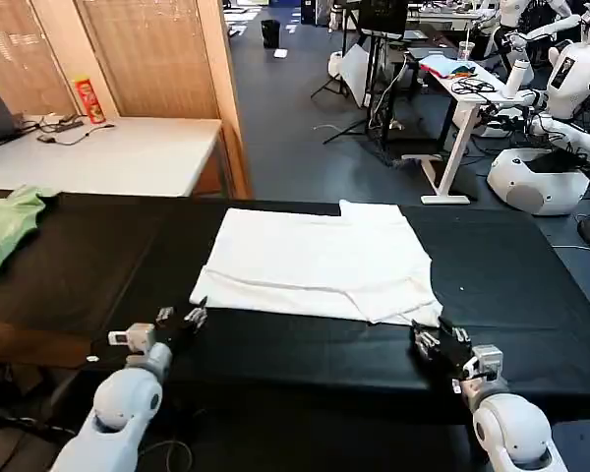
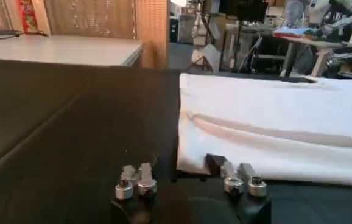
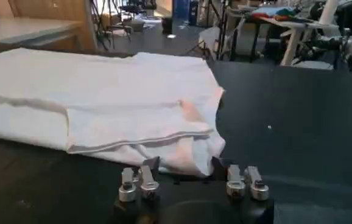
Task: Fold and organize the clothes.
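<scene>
With left gripper (image 1: 192,317) and right gripper (image 1: 431,339) spread empty, we should pinch both near T-shirt (image 1: 320,261) corners evenly.

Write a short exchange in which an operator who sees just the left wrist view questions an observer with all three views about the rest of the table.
Operator: My left claw sits open at the near corner of the white T-shirt. Where is the other arm?
Observer: The right claw is open too, at the shirt's opposite near corner, where a folded flap ends in bunched cloth.
Operator: Is anything else on the black table?
Observer: A light green garment lies at the table's left edge, well apart from the shirt.
</scene>
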### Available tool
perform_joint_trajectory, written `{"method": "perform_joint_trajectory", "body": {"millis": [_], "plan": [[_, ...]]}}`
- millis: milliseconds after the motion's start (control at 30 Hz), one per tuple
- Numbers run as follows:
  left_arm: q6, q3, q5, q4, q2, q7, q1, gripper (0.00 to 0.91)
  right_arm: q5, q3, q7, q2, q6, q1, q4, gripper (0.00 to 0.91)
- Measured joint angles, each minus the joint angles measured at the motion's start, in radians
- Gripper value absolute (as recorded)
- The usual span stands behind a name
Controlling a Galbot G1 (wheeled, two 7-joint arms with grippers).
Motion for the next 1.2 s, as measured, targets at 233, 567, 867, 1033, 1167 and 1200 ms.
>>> {"method": "perform_joint_trajectory", "body": {"millis": [233, 567, 867, 1033, 1167, 1200], "plan": [[0.006, -0.001, 0.051, -0.05, 0.021, -0.03, 0.066, 0.0, 0.042, 0.02, 0.066, -0.035, -0.092, -0.044, 0.068, 0.068], [0.023, -0.05, 0.097, -0.211, 0.07, -0.045, 0.251, 0.0, 0.047, 0.042, 0.113, -0.052, -0.197, -0.19, 0.207, 0.059], [0.025, -0.107, 0.101, -0.335, 0.086, -0.058, 0.41, 0.878, 0.044, 0.063, 0.109, -0.04, -0.217, -0.272, 0.265, 0.878], [0.053, -0.128, 0.098, -0.382, 0.086, -0.07, 0.456, 0.878, 0.045, 0.084, 0.106, -0.044, -0.247, -0.311, 0.322, 0.878], [0.074, -0.155, 0.08, -0.418, 0.092, -0.064, 0.493, 0.878, 0.087, 0.115, 0.102, -0.058, -0.232, -0.312, 0.382, 0.878], [0.075, -0.164, 0.065, -0.428, 0.096, -0.062, 0.503, 0.878, 0.106, 0.125, 0.102, -0.063, -0.216, -0.305, 0.388, 0.878]]}}
